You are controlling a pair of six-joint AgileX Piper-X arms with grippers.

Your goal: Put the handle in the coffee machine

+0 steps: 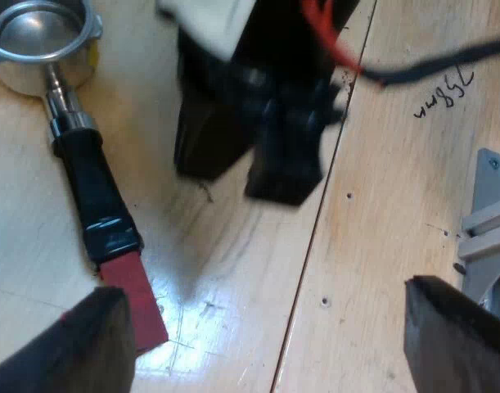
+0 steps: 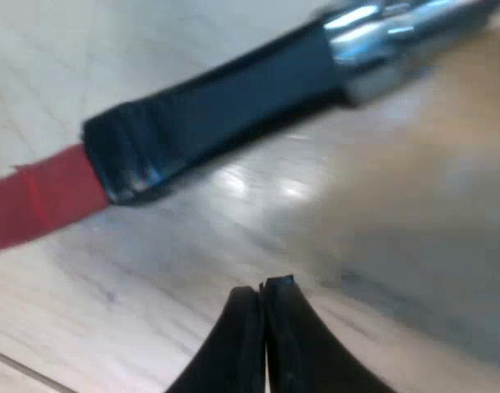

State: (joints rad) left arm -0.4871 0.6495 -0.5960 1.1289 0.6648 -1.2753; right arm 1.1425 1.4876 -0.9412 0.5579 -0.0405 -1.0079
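Observation:
The metal holder (image 1: 41, 37) lies flat on the wooden table, basket up and empty, its dark handle (image 1: 94, 192) ending in red (image 1: 135, 299). My left gripper (image 1: 262, 303) hangs open above the table, one finger (image 1: 86, 344) close over the red end, the other far apart from it. My right gripper (image 1: 250, 172) points down at the table beside the handle. In the right wrist view its fingers (image 2: 264, 288) are shut together with nothing between them, just short of the dark handle (image 2: 225, 115) and its red end (image 2: 45, 196).
A seam (image 1: 315, 229) runs between two table boards, with small screw holes near it. A grey metal bracket (image 1: 487, 221) sits on the table by my left gripper's far finger. Handwritten marks (image 1: 446, 90) are on the wood.

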